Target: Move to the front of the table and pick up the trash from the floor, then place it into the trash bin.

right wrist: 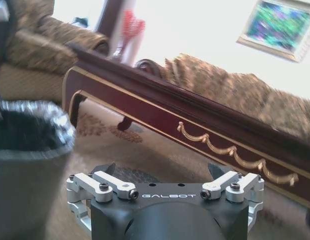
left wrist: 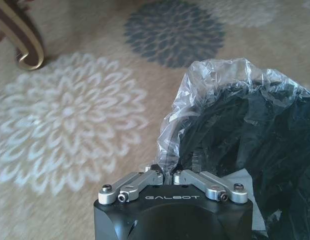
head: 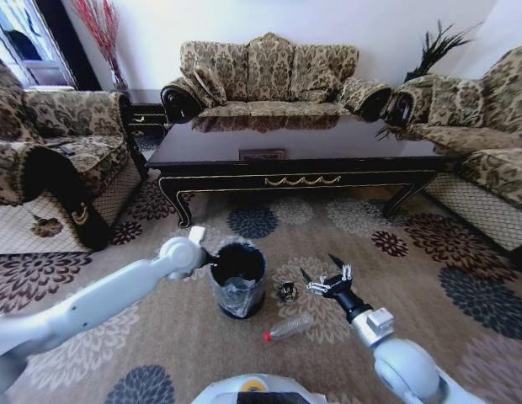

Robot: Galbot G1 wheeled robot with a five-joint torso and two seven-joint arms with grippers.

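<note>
**A:** What lies in front of the robot?

**B:** A patterned carpet, and beyond it the long dark table with gold scrollwork on its front, sofas around it. On the carpet between robot and table stands the small black bin, lined with a shiny bag.

**A:** Where is the trash?

**B:** A clear bottle with a red cap lies on its side on the carpet, to the right of the bin and a little nearer the robot. A small dark-and-silver crushed item sits on the carpet right beside the bin, on its right.

**A:** And the arms?

**B:** The left gripper is at the bin's left rim. In the left wrist view its fingers are drawn together, pinching the edge of the liner bag. The right gripper hangs above the carpet, right of the crushed item and near it. Its jaws are spread wide, with nothing between them.

**A:** Is the right gripper touching anything?

**B:** No. It is apart from both the crushed item and the bottle.
</note>
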